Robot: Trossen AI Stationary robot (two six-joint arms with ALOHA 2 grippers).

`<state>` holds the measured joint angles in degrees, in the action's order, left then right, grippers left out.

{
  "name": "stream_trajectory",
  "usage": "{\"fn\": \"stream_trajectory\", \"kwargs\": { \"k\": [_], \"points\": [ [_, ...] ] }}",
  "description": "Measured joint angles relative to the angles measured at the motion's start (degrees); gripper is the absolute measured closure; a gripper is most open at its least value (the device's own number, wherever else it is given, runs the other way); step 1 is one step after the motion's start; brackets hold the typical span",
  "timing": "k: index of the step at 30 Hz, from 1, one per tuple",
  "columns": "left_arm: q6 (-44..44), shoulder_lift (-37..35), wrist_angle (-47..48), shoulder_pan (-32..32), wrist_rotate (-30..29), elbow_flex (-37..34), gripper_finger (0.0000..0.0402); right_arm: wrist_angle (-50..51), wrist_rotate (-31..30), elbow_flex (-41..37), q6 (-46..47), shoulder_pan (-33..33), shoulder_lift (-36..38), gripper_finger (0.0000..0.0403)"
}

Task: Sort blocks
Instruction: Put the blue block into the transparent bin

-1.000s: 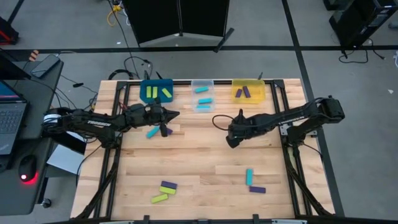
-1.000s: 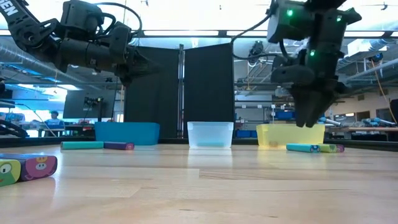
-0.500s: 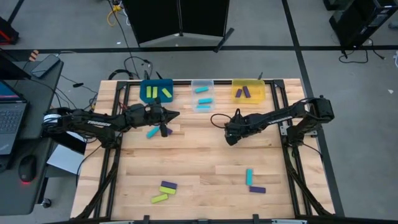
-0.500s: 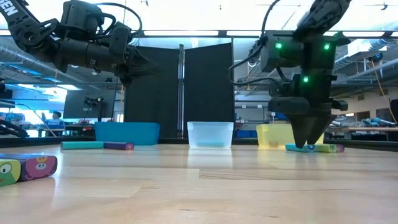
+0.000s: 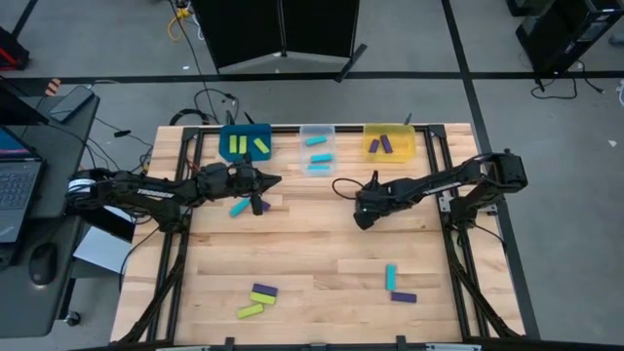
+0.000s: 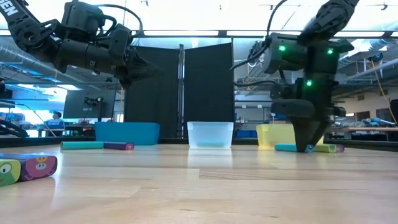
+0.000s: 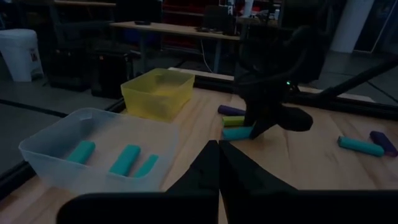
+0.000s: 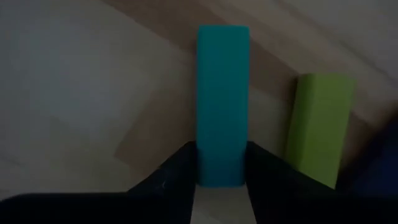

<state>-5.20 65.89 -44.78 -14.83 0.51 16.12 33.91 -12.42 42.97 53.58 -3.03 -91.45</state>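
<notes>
The right gripper (image 8: 221,163) was down on the table (image 5: 322,244), fingers pinching a cyan block (image 8: 222,102) by its end. The right wrist view showed that grip and the lime block (image 8: 320,124) just beside it; from above, the arm hid both. The left gripper (image 5: 271,179), fingers together, hovered near the blue bin (image 5: 245,144).
</notes>
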Motion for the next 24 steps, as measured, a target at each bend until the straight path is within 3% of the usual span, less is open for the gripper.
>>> {"fn": "stream_trajectory", "kwargs": {
  "k": [10,19,24],
  "points": [
    [-0.01,0.00,0.05,0.00,0.24,0.00,0.0394,7.85,-2.06,12.40,-18.54,-3.67,-0.56,0.0286],
    [-0.08,0.02,0.14,0.00,0.39,0.00,0.0394,7.53,-2.82,25.65,-44.88,-14.18,-0.45,0.0286],
    [-0.05,0.02,0.12,0.00,0.39,0.02,0.0394,8.15,-1.19,34.08,-55.93,-19.07,-5.25,0.0286]
  ]
}}
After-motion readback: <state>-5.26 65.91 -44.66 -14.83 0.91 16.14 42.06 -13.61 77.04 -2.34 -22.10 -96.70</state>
